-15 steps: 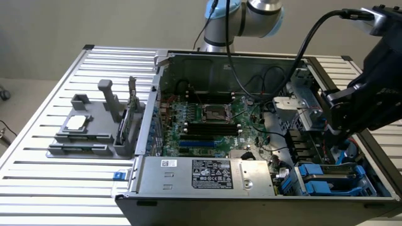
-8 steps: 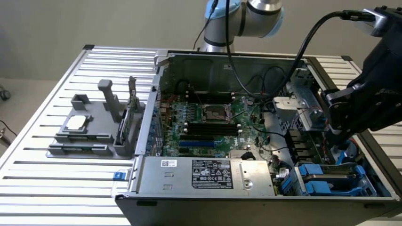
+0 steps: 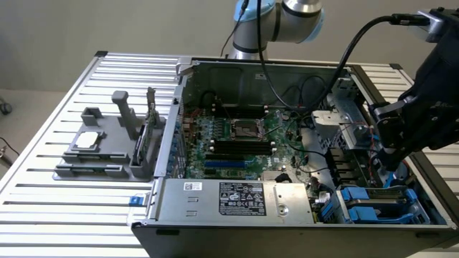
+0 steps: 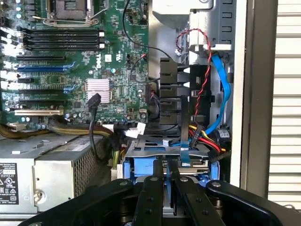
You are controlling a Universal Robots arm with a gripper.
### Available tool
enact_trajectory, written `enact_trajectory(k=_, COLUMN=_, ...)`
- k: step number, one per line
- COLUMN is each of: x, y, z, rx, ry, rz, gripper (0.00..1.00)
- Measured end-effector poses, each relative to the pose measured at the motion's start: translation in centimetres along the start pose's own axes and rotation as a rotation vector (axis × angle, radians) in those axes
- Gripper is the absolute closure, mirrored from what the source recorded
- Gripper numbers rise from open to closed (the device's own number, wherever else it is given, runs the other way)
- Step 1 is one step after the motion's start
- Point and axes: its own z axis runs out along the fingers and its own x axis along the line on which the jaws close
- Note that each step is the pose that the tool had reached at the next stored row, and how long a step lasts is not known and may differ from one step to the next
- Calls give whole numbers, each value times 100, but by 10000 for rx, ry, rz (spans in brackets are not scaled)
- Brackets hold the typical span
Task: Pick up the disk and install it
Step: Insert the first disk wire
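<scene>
Beneath me: my gripper (image 3: 393, 167) hung over the blue plastic drive bay (image 3: 380, 207), open from above.
Cables: a blue flat cable (image 4: 225, 89), red-and-black wires (image 4: 207, 66) and yellow power leads (image 4: 207, 139) crowded it.
One side: the grey metal case wall (image 4: 240, 117) stood close.
Other side: the silver power supply box (image 3: 244, 199) flanked it.

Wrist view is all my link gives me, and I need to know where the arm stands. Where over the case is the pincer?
Observer: In the exterior view the pincer reaches down inside the open case, at the exterior view's right end, close over the disk in its blue frame.
Operator: Is anything outside the case?
Observer: A grey holder stands on the slatted table, to the exterior view's left of the case.
Operator: What is on it?
Observer: A small square silver chip lies flat on it.
</scene>
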Motion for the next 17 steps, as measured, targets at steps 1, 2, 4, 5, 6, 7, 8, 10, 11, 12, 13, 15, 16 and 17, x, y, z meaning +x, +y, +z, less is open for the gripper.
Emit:
enact_trajectory(k=1, x=-2, y=0, z=0, rx=-1, ry=-41, rz=45, gripper=82)
enact_trajectory(k=2, x=-5, y=0, z=0, rx=-1, ry=-72, rz=82, gripper=82)
enact_trajectory(k=4, x=-14, y=1, z=0, rx=-2, ry=-112, rz=142, gripper=82)
enact_trajectory(k=5, x=-20, y=1, z=0, rx=-3, ry=-128, rz=170, gripper=82)
enact_trajectory(k=6, x=-28, y=1, z=1, rx=-4, ry=-141, rz=198, gripper=82)
enact_trajectory(k=7, x=-38, y=1, z=0, rx=-3, ry=-151, rz=219, gripper=82)
enact_trajectory(k=8, x=-51, y=1, z=0, rx=-1, ry=-156, rz=234, gripper=82)
enact_trajectory(k=10, x=-87, y=2, z=0, rx=-2, ry=-160, rz=252, gripper=82)
enact_trajectory(k=11, x=-109, y=3, z=0, rx=-3, ry=-160, rz=257, gripper=82)
enact_trajectory(k=12, x=-136, y=3, z=0, rx=-3, ry=-160, rz=261, gripper=82)
enact_trajectory(k=13, x=-164, y=4, z=0, rx=-3, ry=-160, rz=263, gripper=82)
enact_trajectory(k=15, x=-222, y=5, z=-3, rx=-2, ry=-161, rz=266, gripper=82)
enact_trajectory(k=16, x=-250, y=6, z=-4, rx=-2, ry=-161, rz=267, gripper=82)
enact_trajectory(k=17, x=-275, y=6, z=-4, rx=-1, ry=-161, rz=269, gripper=82)
